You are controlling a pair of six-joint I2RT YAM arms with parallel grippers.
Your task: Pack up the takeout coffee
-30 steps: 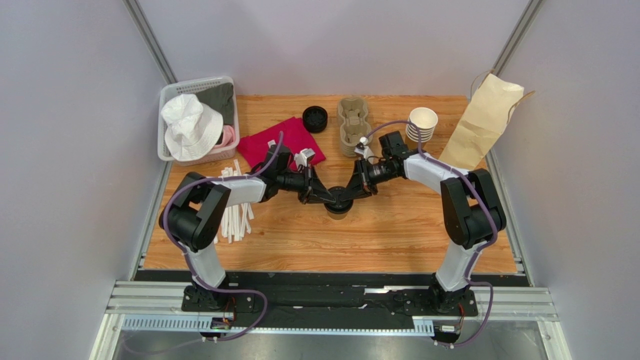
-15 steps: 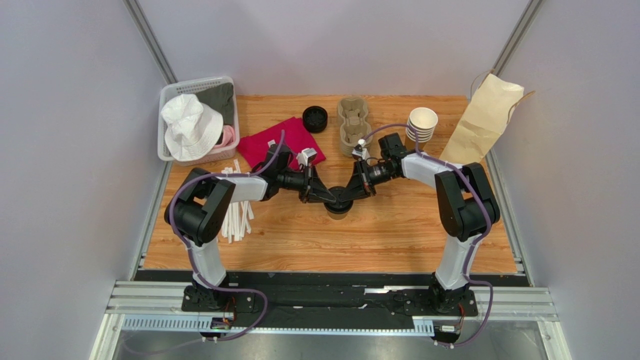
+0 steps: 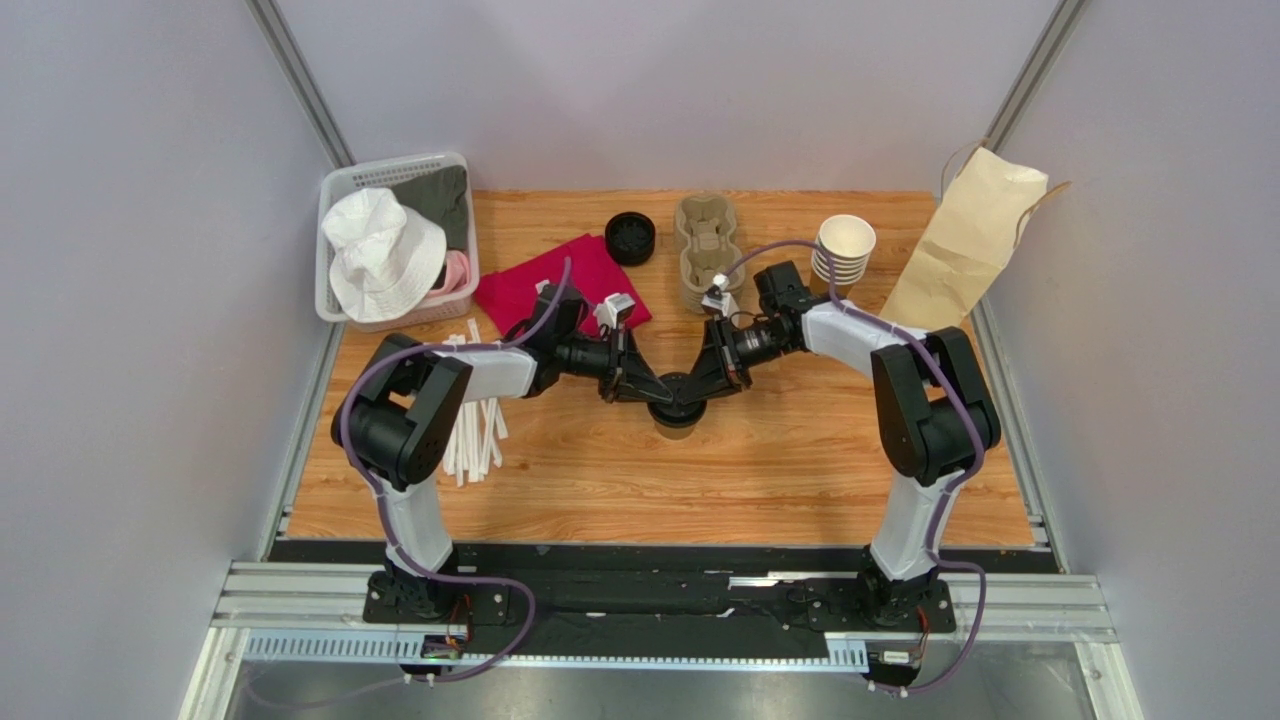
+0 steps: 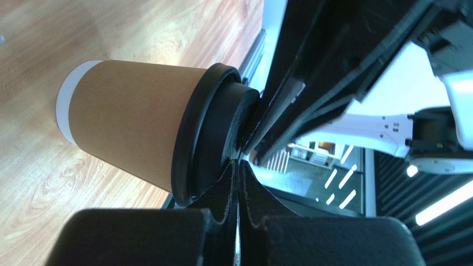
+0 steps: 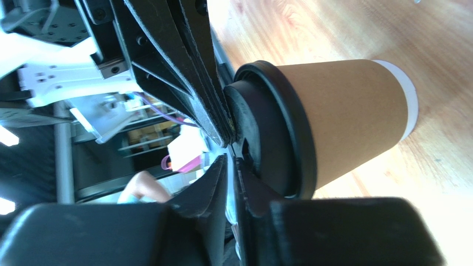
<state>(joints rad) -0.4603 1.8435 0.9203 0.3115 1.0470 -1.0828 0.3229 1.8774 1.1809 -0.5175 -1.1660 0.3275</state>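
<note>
Right arm (image 3: 924,405) has swung its elbow inward. Mid-way on the wooden table (image 3: 781,465) stands the brown kraft paper cup with black plastic lid (image 4: 127,127). Left gripper (image 4: 238,169) is pinched closed and empty beside the lid. Right gripper (image 5: 230,152) is nearly closed, but I cannot tell if it is fully so.

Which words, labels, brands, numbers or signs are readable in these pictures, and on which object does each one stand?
No text can be read in any view.
The takeout coffee: plain brown wall and plain black lid, no print visible.
The paper bag: plain on the side that shows.
The stacked cups: too small to tell.
</note>
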